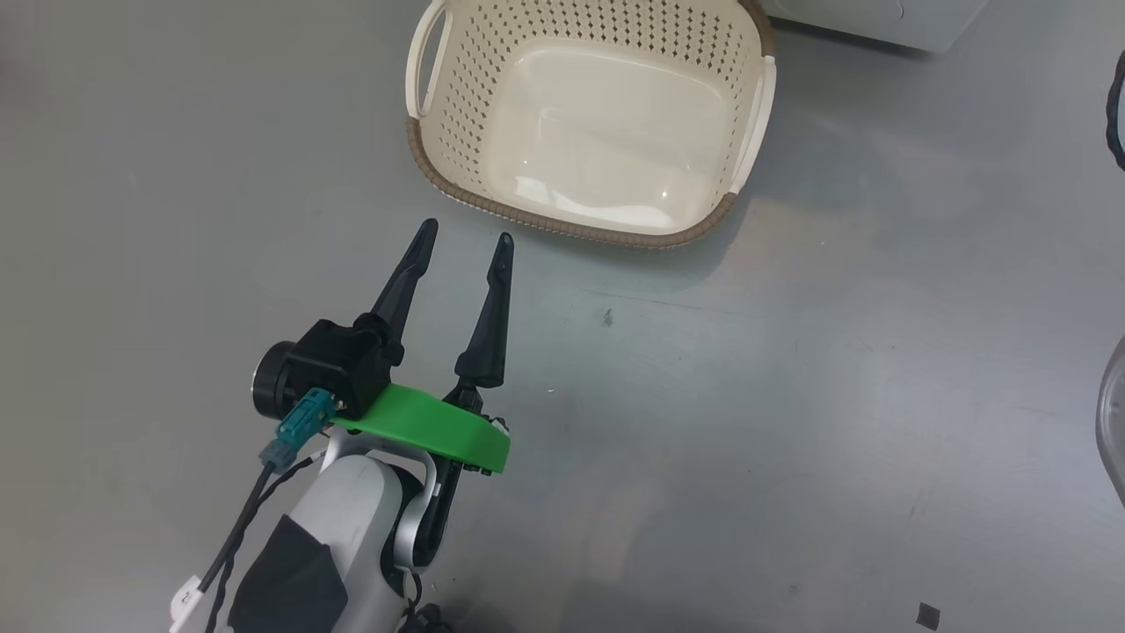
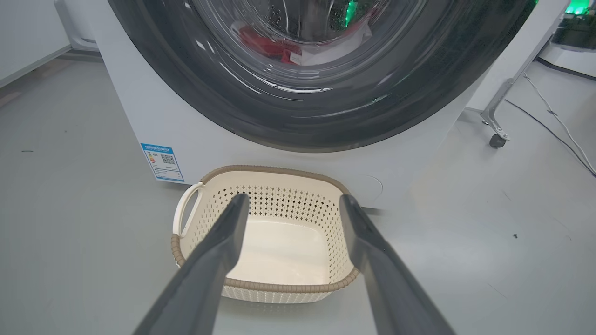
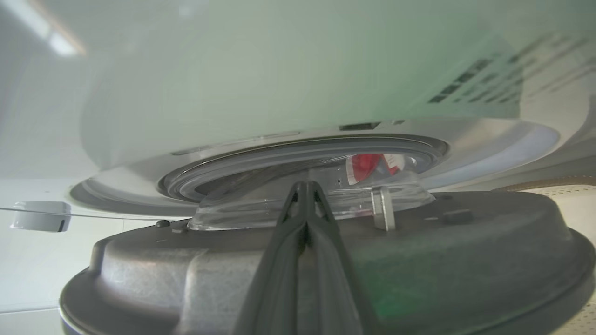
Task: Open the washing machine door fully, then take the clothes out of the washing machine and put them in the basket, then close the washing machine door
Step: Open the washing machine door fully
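Grey floor (image 1: 791, 396), basket (image 1: 457, 114) empty; left gripper (image 1: 466, 231) spread wide, right gripper (image 3: 305, 186) pinched shut inside the washing machine door (image 3: 465, 242), which looks rigid and slick, best pushed at its rim

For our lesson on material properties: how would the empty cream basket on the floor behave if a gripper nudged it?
Probably light: the basket has thin perforated plastic walls and holds nothing. It would likely slide rather than tip, being low and wide on the smooth floor.

Basket (image 1: 457, 114): cream, diamond perforations, brown rim. Washer (image 2: 135, 111) white, label (image 2: 162, 162) blue, door (image 2: 298, 125) black. Clothes (image 2: 267, 46) red and white. My fingers (image 1: 402, 281) black.
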Available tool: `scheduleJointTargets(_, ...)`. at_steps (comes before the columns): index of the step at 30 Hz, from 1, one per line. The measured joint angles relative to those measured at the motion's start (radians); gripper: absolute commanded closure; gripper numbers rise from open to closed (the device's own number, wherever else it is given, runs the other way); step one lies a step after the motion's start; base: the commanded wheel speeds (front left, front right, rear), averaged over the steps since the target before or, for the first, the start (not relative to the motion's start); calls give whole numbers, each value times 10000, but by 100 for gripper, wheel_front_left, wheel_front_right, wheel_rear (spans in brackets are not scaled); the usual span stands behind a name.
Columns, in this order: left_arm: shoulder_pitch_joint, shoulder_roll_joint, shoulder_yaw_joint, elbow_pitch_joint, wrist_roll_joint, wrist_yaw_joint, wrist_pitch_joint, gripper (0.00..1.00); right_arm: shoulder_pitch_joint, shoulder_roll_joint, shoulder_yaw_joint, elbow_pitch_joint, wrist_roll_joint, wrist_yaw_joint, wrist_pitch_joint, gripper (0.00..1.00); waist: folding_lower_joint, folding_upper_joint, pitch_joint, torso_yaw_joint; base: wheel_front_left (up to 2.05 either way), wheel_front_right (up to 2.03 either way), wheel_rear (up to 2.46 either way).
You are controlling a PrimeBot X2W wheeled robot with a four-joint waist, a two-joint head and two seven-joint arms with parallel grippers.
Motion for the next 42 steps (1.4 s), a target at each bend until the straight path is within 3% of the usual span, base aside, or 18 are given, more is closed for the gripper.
scheduleJointTargets(26, 5, 2, 165, 222, 215, 4, 0, 0, 956, 178, 10, 777, 263, -56, 516, 100, 0, 0, -832, -244, 0, 0, 0)
scheduleJointTargets(42, 168, 4, 267, 510, 483, 15, -2, 0, 2110, 324, 290, 1235, 727, 297, 940, 100, 0, 0, -1692, -454, 0, 0, 0)
